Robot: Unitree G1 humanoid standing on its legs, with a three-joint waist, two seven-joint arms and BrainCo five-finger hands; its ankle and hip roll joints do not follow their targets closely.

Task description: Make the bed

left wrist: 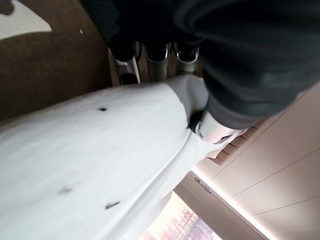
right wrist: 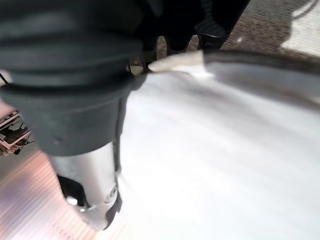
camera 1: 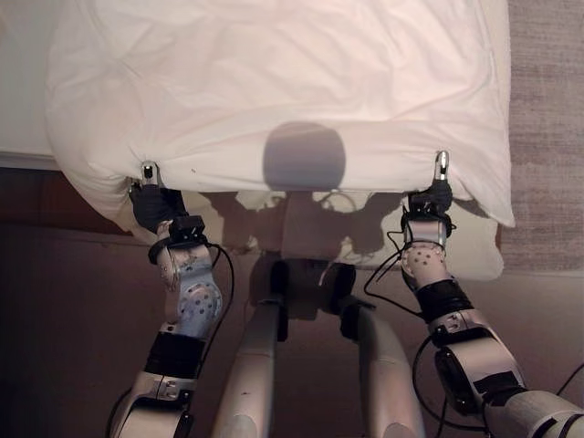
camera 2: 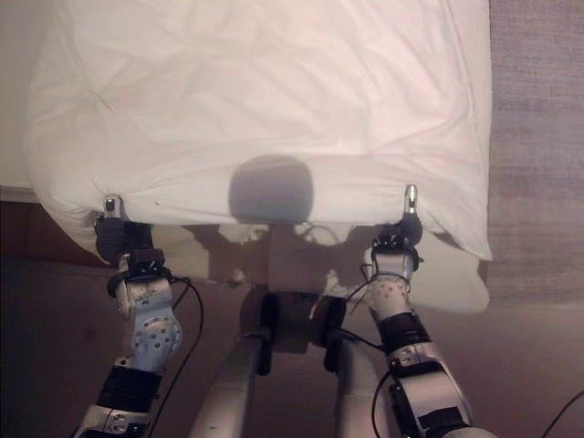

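Here the white duvet (camera 1: 274,91) spreads across the bed (camera 1: 18,91), its near edge between both hands. The left hand (camera 1: 151,196) pinches that edge near the left corner, thumb on top and fingers (left wrist: 155,55) curled underneath. The right hand (camera 1: 436,193) is open at the edge near the right corner. Small dark specks mark the cloth; no writing is legible.

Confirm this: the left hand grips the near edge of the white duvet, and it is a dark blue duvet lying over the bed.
Not quite. The left hand does grip the near edge, but the duvet is white, not dark blue, as the left eye view shows. It lies over the bed.
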